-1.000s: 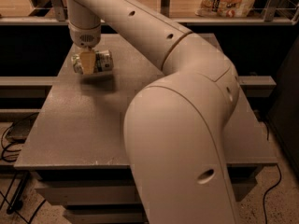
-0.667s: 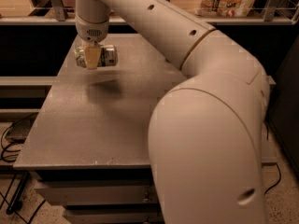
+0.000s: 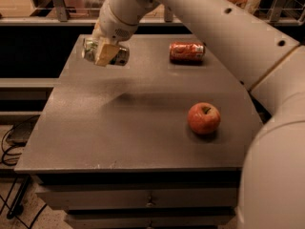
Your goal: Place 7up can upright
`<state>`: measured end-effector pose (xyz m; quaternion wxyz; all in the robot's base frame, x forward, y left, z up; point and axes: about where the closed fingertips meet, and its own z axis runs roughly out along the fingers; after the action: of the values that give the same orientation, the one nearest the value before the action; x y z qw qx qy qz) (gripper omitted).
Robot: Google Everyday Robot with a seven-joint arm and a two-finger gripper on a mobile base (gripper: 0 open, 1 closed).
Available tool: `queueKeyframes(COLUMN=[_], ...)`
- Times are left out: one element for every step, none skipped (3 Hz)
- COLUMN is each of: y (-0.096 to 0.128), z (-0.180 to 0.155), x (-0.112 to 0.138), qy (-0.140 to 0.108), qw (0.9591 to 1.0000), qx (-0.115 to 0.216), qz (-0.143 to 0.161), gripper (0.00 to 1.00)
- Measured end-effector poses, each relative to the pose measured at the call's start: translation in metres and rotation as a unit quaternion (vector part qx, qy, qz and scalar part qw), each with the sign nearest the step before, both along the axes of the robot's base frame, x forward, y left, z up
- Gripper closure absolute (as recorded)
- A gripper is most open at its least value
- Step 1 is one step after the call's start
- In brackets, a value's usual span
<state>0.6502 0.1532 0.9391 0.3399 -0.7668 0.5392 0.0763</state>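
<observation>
The 7up can (image 3: 119, 56), green and silver, lies on its side in my gripper (image 3: 104, 52), lifted above the back left part of the grey table (image 3: 119, 128). The gripper is shut on the can, with a tan finger (image 3: 106, 54) across its middle. The can's left end sticks out past the finger. A shadow falls on the table below it.
An orange-red can (image 3: 187, 51) lies on its side at the back of the table. A red apple (image 3: 204, 118) sits right of centre. My big white arm fills the right side. A shelf with packages runs behind the table. Cables lie on the floor at left.
The gripper has lifted the can off the table and holds it in the air. The arm has swung aside, so the orange-red can and the apple now show.
</observation>
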Motion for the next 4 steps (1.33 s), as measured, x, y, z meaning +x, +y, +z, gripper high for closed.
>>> queueKeyframes(y=[-0.018, -0.031, -0.041, -0.05], z=[0.014, 0.02, 0.019, 0.017], x=[-0.008, -0.01, -0.011, -0.01], qy=[-0.006, 0.012, 0.047, 0.082], qw=[0.9956, 0.9844, 0.9661, 0.9478], qx=[0.092, 0.174, 0.252, 0.307], qz=[0.013, 0.024, 0.028, 0.021], gripper=[1.0, 1.0, 1.0, 1.0])
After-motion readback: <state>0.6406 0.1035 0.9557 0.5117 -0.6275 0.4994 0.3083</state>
